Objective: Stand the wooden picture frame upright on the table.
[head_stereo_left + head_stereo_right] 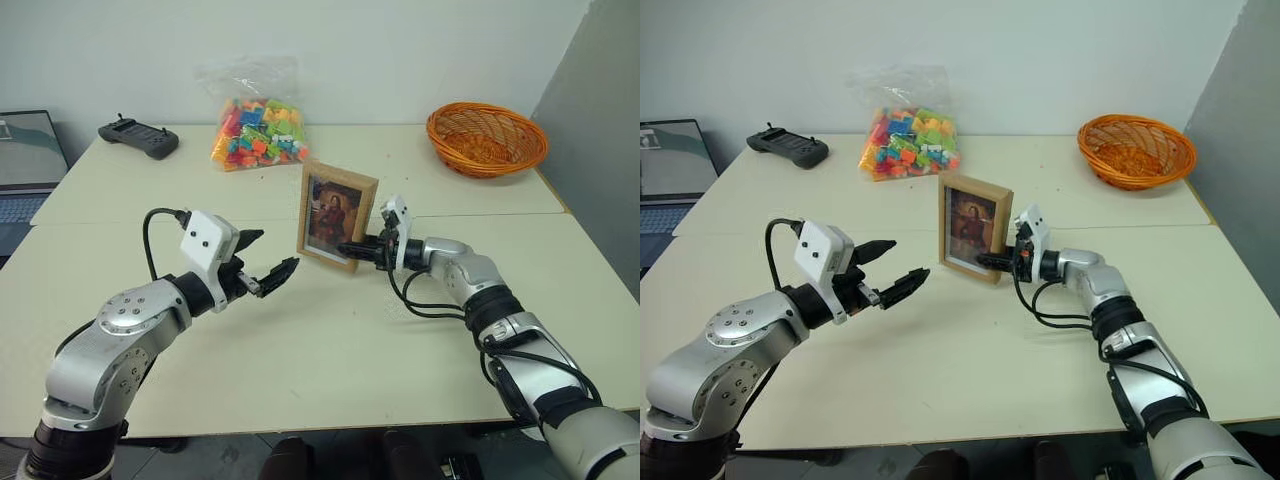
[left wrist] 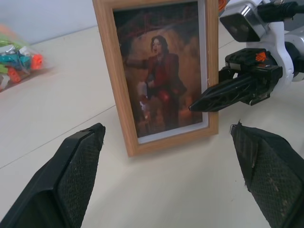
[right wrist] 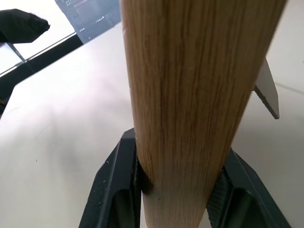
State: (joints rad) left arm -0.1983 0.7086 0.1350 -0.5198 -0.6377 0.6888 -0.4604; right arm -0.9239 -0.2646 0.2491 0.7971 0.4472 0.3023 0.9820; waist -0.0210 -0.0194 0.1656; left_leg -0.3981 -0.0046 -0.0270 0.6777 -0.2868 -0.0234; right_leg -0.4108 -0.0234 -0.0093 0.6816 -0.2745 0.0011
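Observation:
The wooden picture frame (image 1: 336, 215) stands upright near the middle of the table (image 1: 330, 350), its lower edge on the tabletop by the seam and its dark portrait facing me. My right gripper (image 1: 352, 249) reaches in level from the right and is shut on the frame's right edge near the bottom. In the right wrist view its fingers (image 3: 118, 190) pinch the light wood (image 3: 190, 95), and a grey flap of the stand (image 3: 267, 92) sticks out behind. My left gripper (image 1: 275, 250) hovers open to the frame's left, clear of it, pointing toward it.
At the back of the table lie a clear bag of coloured blocks (image 1: 258, 130), a black controller (image 1: 138, 137) to the left and an orange wicker basket (image 1: 487, 138) to the right. A laptop (image 1: 25, 160) sits beyond the table's left edge.

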